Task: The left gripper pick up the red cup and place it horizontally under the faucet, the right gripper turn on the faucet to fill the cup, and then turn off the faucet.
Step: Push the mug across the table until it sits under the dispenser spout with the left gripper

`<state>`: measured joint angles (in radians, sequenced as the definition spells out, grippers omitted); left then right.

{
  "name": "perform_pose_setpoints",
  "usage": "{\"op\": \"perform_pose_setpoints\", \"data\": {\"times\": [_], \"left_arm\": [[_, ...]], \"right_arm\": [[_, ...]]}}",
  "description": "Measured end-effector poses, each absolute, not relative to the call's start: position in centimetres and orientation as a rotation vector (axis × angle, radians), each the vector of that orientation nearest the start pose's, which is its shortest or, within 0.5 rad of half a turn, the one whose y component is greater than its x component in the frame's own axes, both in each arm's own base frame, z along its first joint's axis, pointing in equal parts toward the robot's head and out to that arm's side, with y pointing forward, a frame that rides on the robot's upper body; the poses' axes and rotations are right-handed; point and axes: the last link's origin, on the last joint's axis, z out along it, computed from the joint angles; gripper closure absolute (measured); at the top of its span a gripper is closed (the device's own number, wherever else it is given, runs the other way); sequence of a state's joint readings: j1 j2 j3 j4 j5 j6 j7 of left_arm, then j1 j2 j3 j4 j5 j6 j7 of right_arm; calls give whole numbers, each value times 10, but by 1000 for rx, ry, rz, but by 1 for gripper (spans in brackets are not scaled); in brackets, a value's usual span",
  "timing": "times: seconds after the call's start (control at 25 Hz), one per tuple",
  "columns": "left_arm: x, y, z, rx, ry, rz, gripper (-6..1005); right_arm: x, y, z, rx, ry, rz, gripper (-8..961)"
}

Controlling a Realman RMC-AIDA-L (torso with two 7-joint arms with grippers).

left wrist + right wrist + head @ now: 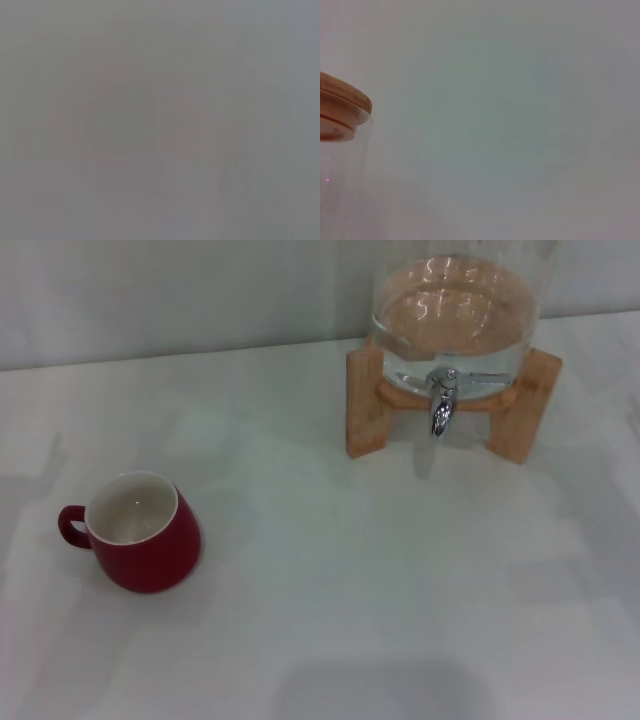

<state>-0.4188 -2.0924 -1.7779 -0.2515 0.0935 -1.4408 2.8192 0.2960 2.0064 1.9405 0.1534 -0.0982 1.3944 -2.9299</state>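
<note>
The red cup [140, 532] stands upright on the white table at the left in the head view, white inside facing up, its loop handle pointing left. At the back right, the chrome faucet [442, 407] juts from a clear glass jar dispenser [455, 315] holding water, set on a wooden stand [365, 405]. The spout points down over bare table. Neither gripper appears in any view. The left wrist view is a grey blur. In the right wrist view only the jar's wooden lid [342, 107] and glass wall show.
The white table [350, 580] stretches between the cup and the dispenser. A pale wall runs along the back edge.
</note>
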Motion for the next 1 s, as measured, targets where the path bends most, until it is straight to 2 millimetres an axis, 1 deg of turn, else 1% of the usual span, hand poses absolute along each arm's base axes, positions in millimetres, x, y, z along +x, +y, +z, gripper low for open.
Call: {"op": "perform_pose_setpoints", "data": {"times": [0.44,0.6,0.8,0.92,1.0], "left_arm": [[-284,337,43,-1476,-259,-1048,111],[-289,335,40,-1481,-281,-1031,112],[-301,328,32,-1493,-341,-998,112],[-307,319,27,-1497,-384,-1002,112],[-311,311,22,-1510,-412,-1010,112]], "right_arm": [[376,290,89,-1325,334,682,336],[377,289,90,-1323,335,680,336],[377,289,90,-1323,334,680,336],[376,292,90,-1326,330,682,336],[375,293,90,-1329,327,684,336]]}}
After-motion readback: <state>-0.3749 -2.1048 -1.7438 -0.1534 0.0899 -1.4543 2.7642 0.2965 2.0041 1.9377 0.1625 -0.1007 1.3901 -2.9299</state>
